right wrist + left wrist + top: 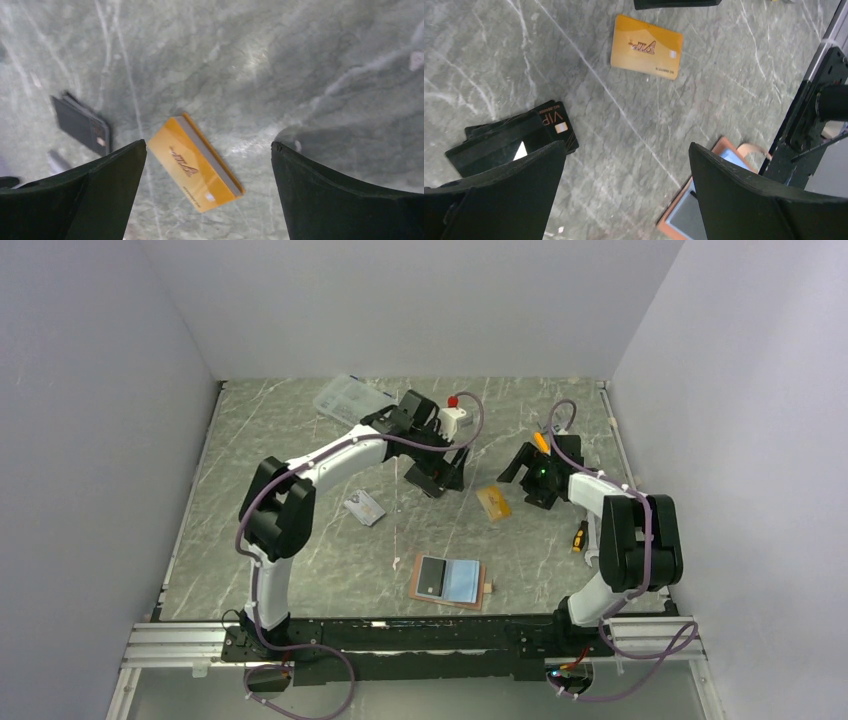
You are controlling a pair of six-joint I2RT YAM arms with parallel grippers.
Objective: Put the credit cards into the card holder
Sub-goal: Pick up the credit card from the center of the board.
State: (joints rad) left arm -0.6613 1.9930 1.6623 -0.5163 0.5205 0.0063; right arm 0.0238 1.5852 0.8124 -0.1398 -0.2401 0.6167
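**Orange card lies under the right claw, at a slant**

The right claw is the nearer one. In the top view the card lies on the surface at about 7 o'clock from that claw and just beside it, and at about 4 o'clock from the left claw, which is farther off. In the right wrist view both fingers are spread wide with nothing between them but the card below, which lies closer to the left-hand finger than to the other. Its long axis runs from 10 to 4 o'clock there, so it is skewed to the line between the fingers, neither along it nor square to it. My judgement is that the wrist needs a turn before the fingers can close across the short edges.

The left claw is also spread and holds nothing. The black card lies flat at its 9 o'clock side, partly hidden under that finger, so I judge it to be the left arm's natural pick. The silver card lies alone, well off at 8 o'clock from the left claw.

The holder lies opened flat near the arm bases, at about 7 o'clock from the gold-coloured card and apart from it.
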